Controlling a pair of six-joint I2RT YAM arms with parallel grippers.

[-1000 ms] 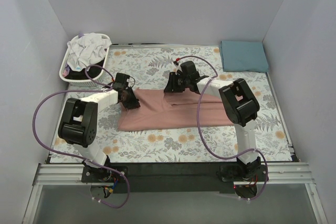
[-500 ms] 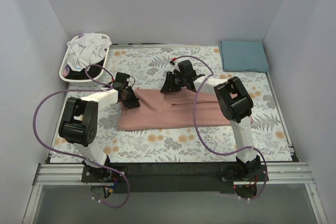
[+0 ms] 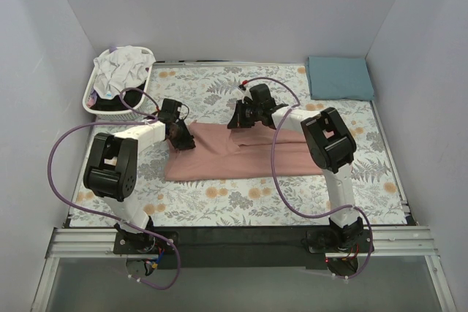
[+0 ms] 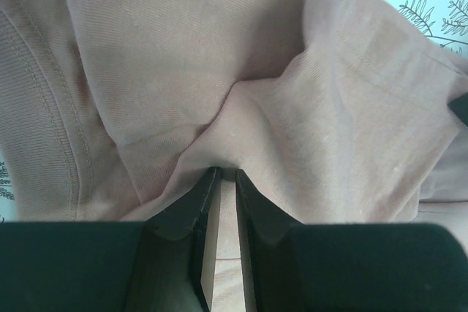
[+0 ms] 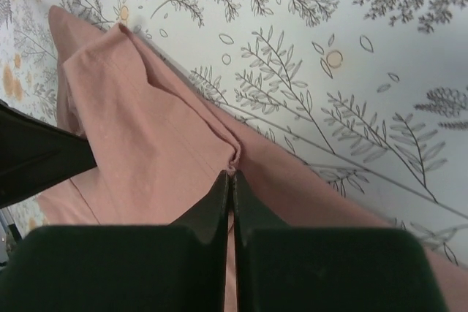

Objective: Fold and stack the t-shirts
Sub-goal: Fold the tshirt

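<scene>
A dusty-pink t-shirt [image 3: 248, 153] lies folded lengthwise across the middle of the floral cloth. My left gripper [image 3: 180, 137] is at its far left corner, jaws closed on a fold of pink cloth [image 4: 227, 169]. My right gripper [image 3: 240, 120] is at the shirt's far edge near the middle, jaws closed on a pinch of the pink hem [image 5: 232, 170]. A teal-blue t-shirt [image 3: 339, 77] lies folded at the far right corner. White and dark tees [image 3: 123, 67] fill the basket.
A white slatted basket [image 3: 99, 107] stands at the far left. The grey-and-orange floral cloth [image 3: 241, 199] covers the table. White walls close in on three sides. Purple cables loop beside both arms.
The left gripper stays closed on a fold; the right has just closed on the pink shirt's far edge. The right gripper shifted slightly left, then back right. The left gripper moved slightly away from me.
</scene>
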